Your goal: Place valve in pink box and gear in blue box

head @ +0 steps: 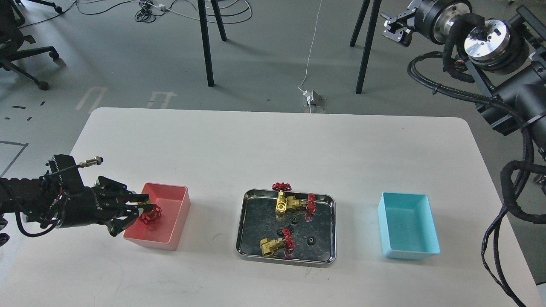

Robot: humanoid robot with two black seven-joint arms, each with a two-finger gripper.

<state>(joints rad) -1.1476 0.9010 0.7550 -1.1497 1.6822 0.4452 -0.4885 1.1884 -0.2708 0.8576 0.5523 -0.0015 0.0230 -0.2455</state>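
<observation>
- The left gripper (143, 208) reaches in from the left edge and pinches a valve (150, 213) between its fingers; the red handwheel and a bit of brass show at the fingertips.
- The held valve hangs over the left end of the pink box (172, 213), just inside its rim; whether it touches the floor of the box cannot be told.
- The pink box sits on the left part of the white surface (273, 145).
- To the right, in the middle of the surface, lies a steel tray (245, 226), well apart from the pink box.
- In the tray's upper half lies a larger brass valve (286, 204) with a round opening, one red handwheel at the top rim and another on its right side.
- In the tray's lower half lies another small valve (275, 244) with a red handwheel on its right.
- Small black gears lie on the tray floor: one gear (311, 241) sits to the lower right, and others near the centre, close to the small valve.
- The blue box (407, 251) stands to the right of the tray, apart from it.
- The right gripper (394, 29) is raised high at the upper right, beyond the surface's far edge; its fingers look spread, with nothing between them.
</observation>
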